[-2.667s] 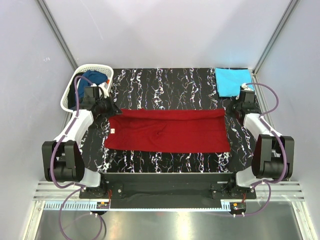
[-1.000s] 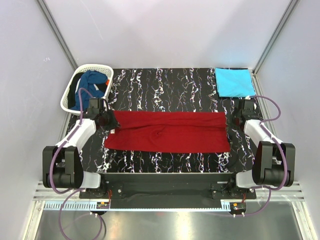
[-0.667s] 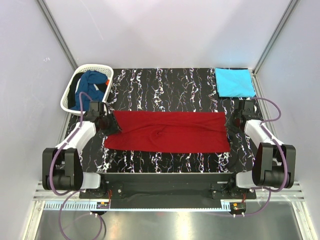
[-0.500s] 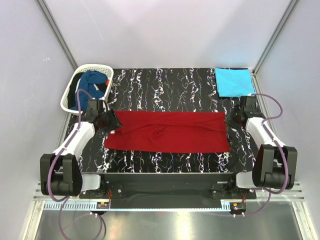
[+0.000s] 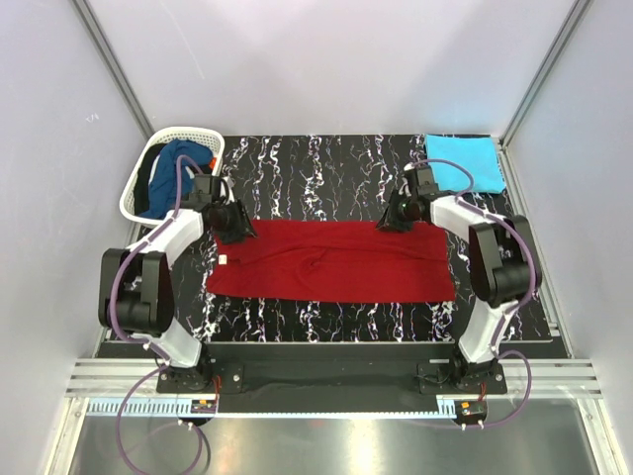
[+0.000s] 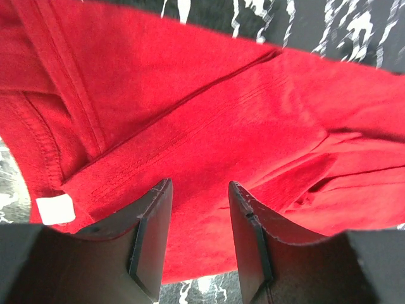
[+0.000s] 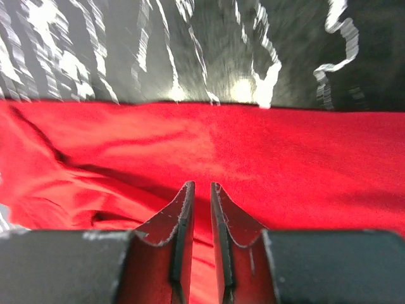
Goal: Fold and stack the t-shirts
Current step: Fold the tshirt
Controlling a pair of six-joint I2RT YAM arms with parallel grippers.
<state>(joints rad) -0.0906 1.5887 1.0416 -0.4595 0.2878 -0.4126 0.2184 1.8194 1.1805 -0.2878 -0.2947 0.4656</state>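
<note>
A deep red t-shirt (image 5: pixel 331 262) lies flat as a long band across the middle of the table. My left gripper (image 5: pixel 237 228) hovers over its far left corner, open, with only red cloth (image 6: pixel 209 120) below the fingers (image 6: pixel 152 234). My right gripper (image 5: pixel 388 220) is over the far edge, right of centre. Its fingers (image 7: pixel 183 215) stand a narrow gap apart above the red cloth (image 7: pixel 285 164), with nothing between them. A folded turquoise t-shirt (image 5: pixel 463 163) lies at the back right corner. The dark blue t-shirt (image 5: pixel 170 166) sits crumpled in the basket.
A white lattice basket (image 5: pixel 180 132) stands at the back left corner, just behind the left arm. The black marbled tabletop (image 5: pixel 326 163) shows behind and in front of the red shirt. A white label (image 6: pixel 54 209) sticks out at the shirt's left end.
Both grippers were shut at the shirt's two ends and have opened. Each arm has swung inward along the far edge, the right one much further toward the middle.
</note>
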